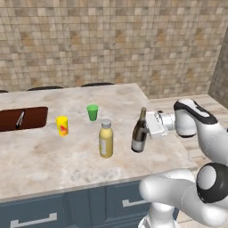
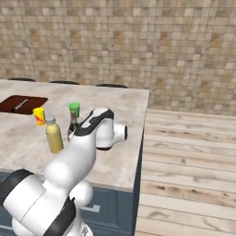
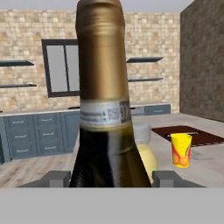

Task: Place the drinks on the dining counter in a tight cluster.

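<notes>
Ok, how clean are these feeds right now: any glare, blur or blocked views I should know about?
Left base view: even light, no glare, soft shadows under the yellow bottle and wine bottle. Right base view: the arm covers most of the wine bottle. Hand view: the wine bottle's neck looms large and hides part of the counter.

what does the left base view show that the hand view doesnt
Left base view alone: the small green cup, the dark wine bottle's white label, the whole beige marble dining counter with its dark blue drawers, and the white arm reaching in from the side.

Hand view alone: the bottle's gold foil neck up close, a dark-framed window, blue cabinets and wall shelves behind.

Both: the dark wine bottle with the end effector around it, the stout yellow bottle, the small yellow cup and the brown cutting board.
</notes>
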